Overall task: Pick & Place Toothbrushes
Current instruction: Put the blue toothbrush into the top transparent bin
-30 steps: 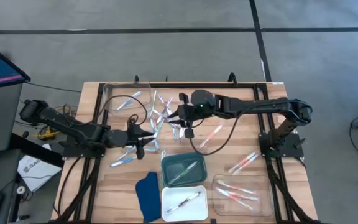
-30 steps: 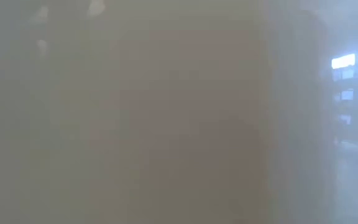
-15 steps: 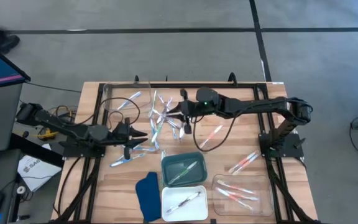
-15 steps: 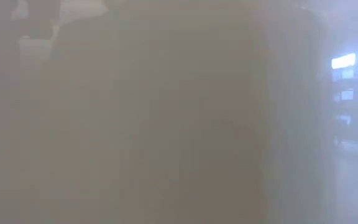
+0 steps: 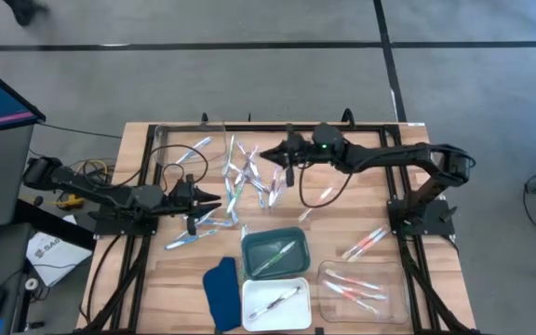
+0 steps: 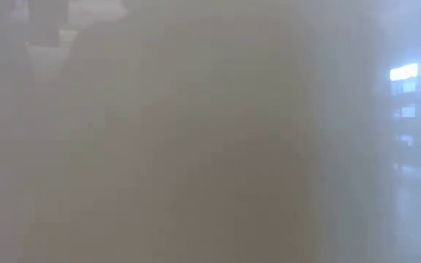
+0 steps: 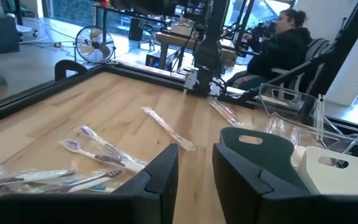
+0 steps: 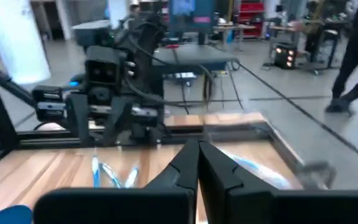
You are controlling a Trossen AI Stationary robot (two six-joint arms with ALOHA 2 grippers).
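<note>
Table (image 5: 361, 200), right gripper (image 5: 266, 155) raised (closed)

Low view fogged beige blur; bright window (image 6: 415, 73) at right edge.

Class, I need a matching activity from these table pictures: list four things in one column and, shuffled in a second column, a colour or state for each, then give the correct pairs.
Column one:
1. green tray
2. white tray
3. cloth
4. right gripper

Column two:
A. dark blue, lying flat on the table
B. fingers shut, above the loose toothbrush pile
C. holds one toothbrush, nearest the table's front edge
D. holds one toothbrush, just behind the white one

Pairs: 1-D, 2-C, 3-A, 4-B
</note>
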